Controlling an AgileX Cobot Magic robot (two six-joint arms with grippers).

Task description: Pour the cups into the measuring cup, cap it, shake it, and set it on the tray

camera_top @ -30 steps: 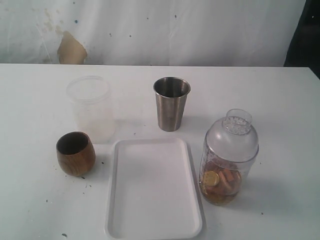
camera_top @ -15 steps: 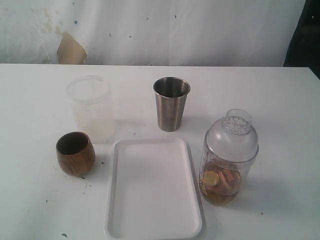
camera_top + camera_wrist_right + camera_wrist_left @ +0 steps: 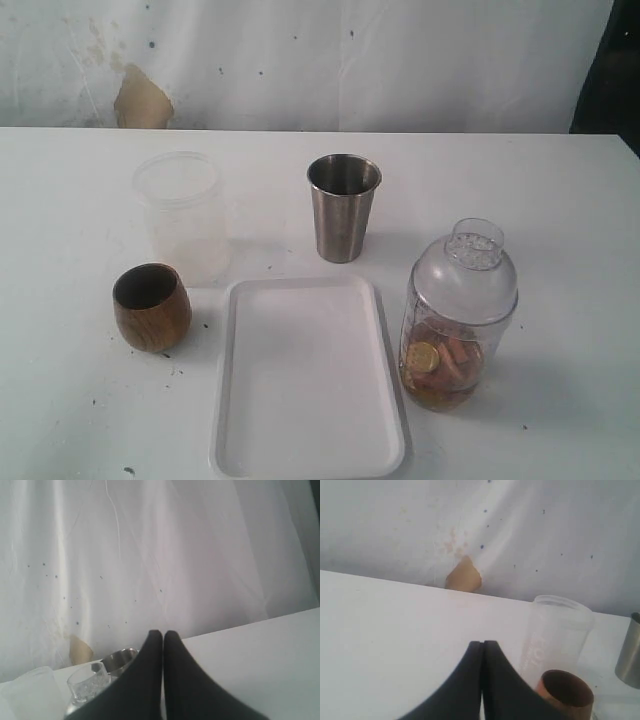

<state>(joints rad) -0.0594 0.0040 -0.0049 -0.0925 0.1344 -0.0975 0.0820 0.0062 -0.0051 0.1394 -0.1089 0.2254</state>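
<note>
The brown wooden cup [image 3: 151, 306] stands left of the white tray [image 3: 308, 455] and looks empty. Behind the tray stands the steel tumbler [image 3: 343, 207]. The clear measuring cup [image 3: 457, 315] is on the table just right of the tray, wearing a domed cap, with brown and golden pieces in its bottom. Neither arm shows in the exterior view. My left gripper [image 3: 483, 643] is shut and empty, with the wooden cup [image 3: 567, 694] well ahead of it, lower and to the right. My right gripper [image 3: 162, 632] is shut and empty too, above the measuring cup's cap [image 3: 87, 682] and the tumbler [image 3: 118, 660].
A frosted translucent tub [image 3: 182, 215] stands open behind the wooden cup, also in the left wrist view [image 3: 559, 632]. A stained white curtain [image 3: 300, 60] hangs behind the white table [image 3: 560, 200]. Small dark specks dot the table near the wooden cup.
</note>
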